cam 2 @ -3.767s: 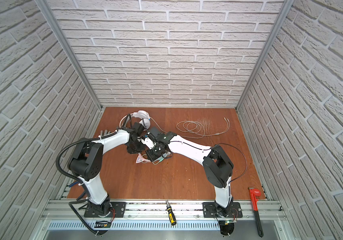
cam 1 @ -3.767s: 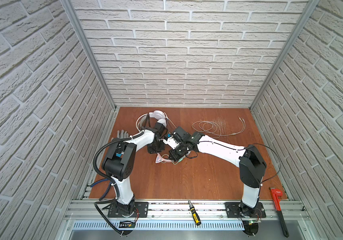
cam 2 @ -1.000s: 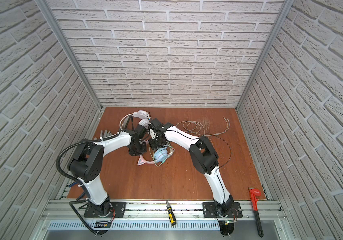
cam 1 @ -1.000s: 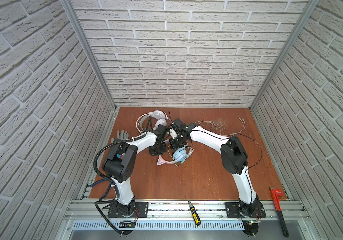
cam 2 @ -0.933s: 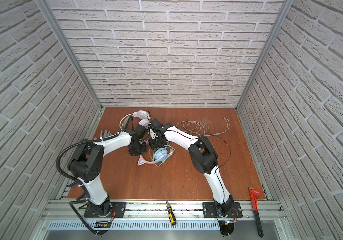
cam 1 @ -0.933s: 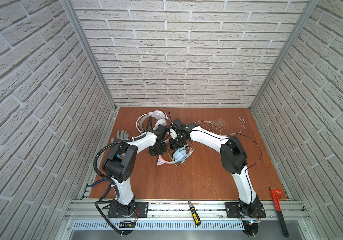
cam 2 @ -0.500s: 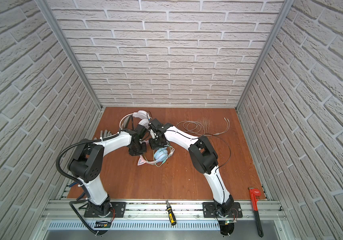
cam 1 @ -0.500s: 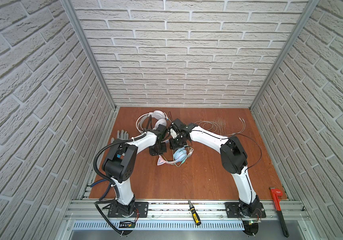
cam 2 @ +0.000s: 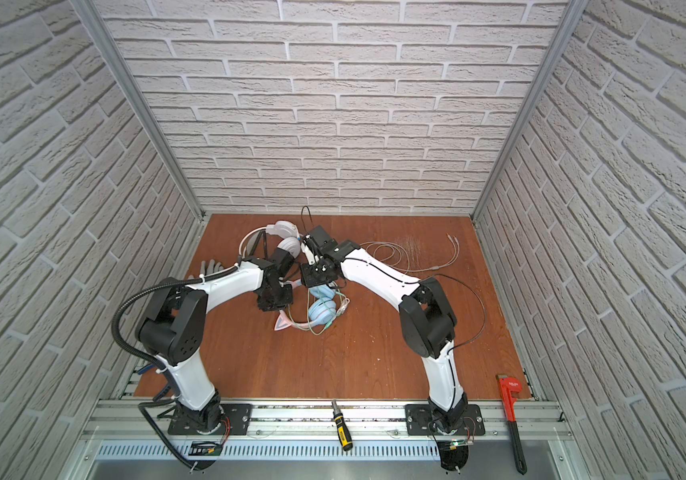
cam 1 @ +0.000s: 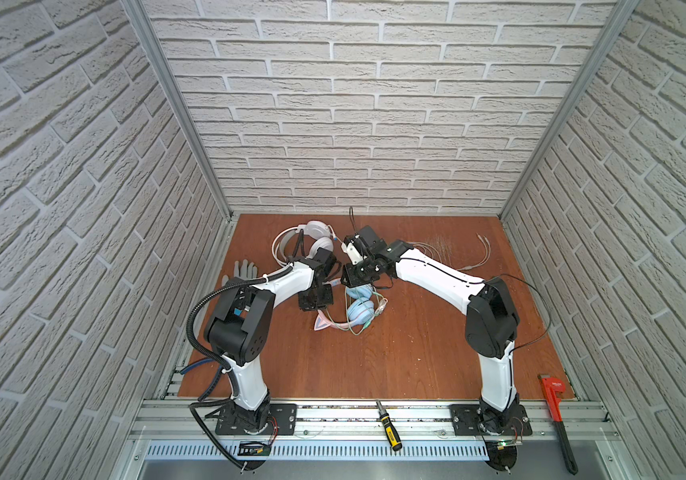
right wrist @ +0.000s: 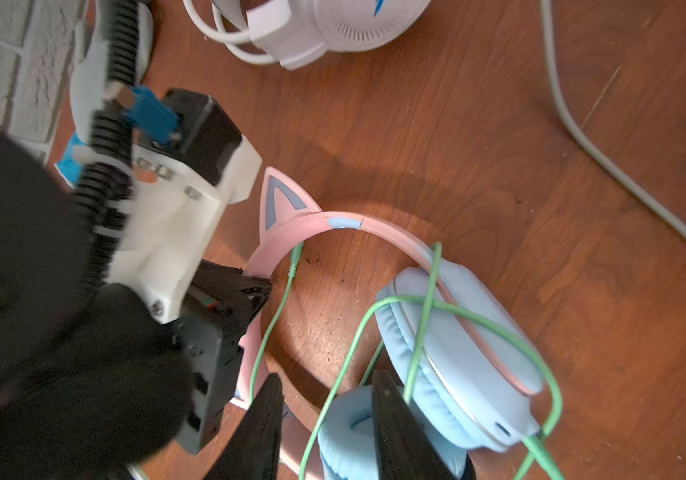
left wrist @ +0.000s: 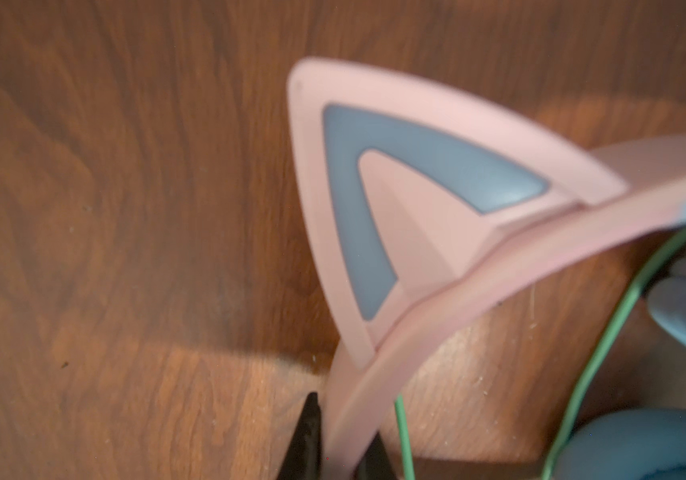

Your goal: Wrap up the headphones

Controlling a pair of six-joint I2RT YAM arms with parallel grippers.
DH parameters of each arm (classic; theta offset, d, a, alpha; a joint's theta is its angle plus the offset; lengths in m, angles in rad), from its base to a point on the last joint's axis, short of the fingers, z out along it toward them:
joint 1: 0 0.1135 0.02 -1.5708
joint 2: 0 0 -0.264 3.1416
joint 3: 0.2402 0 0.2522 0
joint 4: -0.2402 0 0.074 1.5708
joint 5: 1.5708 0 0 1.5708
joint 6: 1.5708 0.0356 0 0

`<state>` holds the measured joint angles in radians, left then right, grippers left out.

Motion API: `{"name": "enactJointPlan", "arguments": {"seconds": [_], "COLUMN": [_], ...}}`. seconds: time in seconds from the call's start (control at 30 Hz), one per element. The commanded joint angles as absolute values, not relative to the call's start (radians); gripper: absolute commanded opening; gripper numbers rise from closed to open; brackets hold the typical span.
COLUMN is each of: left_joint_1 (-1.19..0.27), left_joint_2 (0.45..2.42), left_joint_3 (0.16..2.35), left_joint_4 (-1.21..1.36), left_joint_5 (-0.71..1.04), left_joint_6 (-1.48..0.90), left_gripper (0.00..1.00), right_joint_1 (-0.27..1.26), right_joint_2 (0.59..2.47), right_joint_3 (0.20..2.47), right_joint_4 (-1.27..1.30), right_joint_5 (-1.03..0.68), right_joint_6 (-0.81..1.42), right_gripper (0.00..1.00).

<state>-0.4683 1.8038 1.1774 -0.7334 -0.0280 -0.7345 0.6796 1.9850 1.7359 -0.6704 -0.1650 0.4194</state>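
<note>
The pink-banded cat-ear headphones [cam 1: 360, 309] [cam 2: 322, 311] lie on the wooden floor, their green cable [right wrist: 416, 299] looped loosely over a light-blue cup [right wrist: 457, 353]. My left gripper [cam 1: 316, 301] [left wrist: 343, 449] is shut on the pink headband [left wrist: 478, 286], next to a cat ear [left wrist: 395, 208]. My right gripper [cam 1: 360, 278] [right wrist: 326, 382] hovers open just behind the cups. A strand of green cable crosses the gap between its fingers without being pinched. The white headphones [cam 1: 316, 237] [cam 2: 283, 237] [right wrist: 333, 25] lie behind both grippers, near the back wall.
A loose grey cable [cam 1: 457, 257] [right wrist: 582, 133] sprawls at the back right. A grey glove [cam 1: 245, 270] lies by the left wall. On the front rail sit a screwdriver [cam 1: 389, 428] and a red pipe wrench [cam 1: 557, 411].
The right gripper's jaws have parted over the last second, releasing the green cable. The left gripper keeps its hold on the headband and has not moved.
</note>
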Motion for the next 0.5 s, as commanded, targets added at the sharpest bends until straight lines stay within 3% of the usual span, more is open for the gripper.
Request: {"name": "enactJointPlan", "arguments": {"seconds": [0.0, 0.13, 0.47], "left_joint_1": [-0.481, -0.481, -0.480], "left_joint_2": [1.803, 1.816, 1.819], "left_joint_3": [1.204, 1.210, 1.235], "left_joint_4": [-0.781, -0.775, -0.783], "left_joint_5": [-0.017, -0.011, -0.012], "left_joint_6": [-0.717, -0.721, -0.727], "left_gripper": [0.06, 0.20, 0.41], "right_joint_1": [0.671, 0.658, 0.635], "right_joint_2": [1.886, 1.798, 1.659], "right_joint_3": [1.689, 1.609, 1.484], "right_joint_4": [-0.607, -0.577, -0.573], "right_joint_5": [-0.113, -0.057, 0.047], "right_joint_6": [0.445, 0.447, 0.421], "right_gripper": [0.41, 0.45, 0.49]}}
